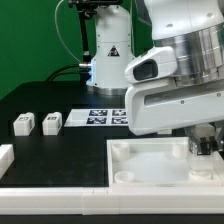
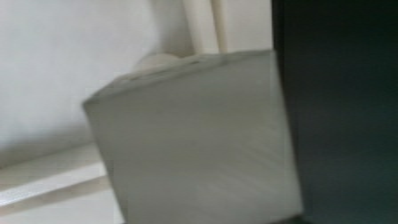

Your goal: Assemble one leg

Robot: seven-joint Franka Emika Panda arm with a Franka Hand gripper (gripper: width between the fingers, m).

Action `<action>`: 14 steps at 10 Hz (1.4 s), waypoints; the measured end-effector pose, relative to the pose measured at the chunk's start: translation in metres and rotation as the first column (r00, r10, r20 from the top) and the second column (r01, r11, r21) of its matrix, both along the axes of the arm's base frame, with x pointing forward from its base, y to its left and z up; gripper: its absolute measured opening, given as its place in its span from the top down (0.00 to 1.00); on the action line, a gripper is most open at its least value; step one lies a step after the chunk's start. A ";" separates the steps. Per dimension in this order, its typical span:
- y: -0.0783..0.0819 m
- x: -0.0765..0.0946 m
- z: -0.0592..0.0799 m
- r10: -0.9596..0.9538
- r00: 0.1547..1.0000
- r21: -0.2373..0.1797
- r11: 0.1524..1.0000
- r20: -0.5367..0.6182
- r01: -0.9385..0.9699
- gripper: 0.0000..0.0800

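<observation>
Gripper (image 1: 205, 150) low over 3 o'clock corner of large white square tray-like board (image 1: 140, 165); jaw state: nearly shut, wrist view blurred. Small stubby white plastic leg (image 1: 51, 121), second leg (image 1: 22, 124) at board's 10 o'clock, on black table (image 1: 60, 98).

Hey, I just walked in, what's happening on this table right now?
The robot arm is lowered over the large white board, with its jaws down at the board's corner on the exterior view's right. Whether they grip anything cannot be told; the wrist view shows only a blurred pale block close up. On the black table, the outer leg and the inner leg lie loose toward the exterior view's left, near the marker board.
</observation>
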State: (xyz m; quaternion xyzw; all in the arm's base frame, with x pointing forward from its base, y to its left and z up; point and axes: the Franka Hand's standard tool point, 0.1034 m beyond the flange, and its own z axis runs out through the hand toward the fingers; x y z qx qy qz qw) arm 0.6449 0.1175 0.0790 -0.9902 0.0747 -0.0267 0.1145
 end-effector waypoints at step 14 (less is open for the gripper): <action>-0.010 -0.027 -0.008 -0.182 0.981 -0.006 0.983 -0.066 0.182 0.64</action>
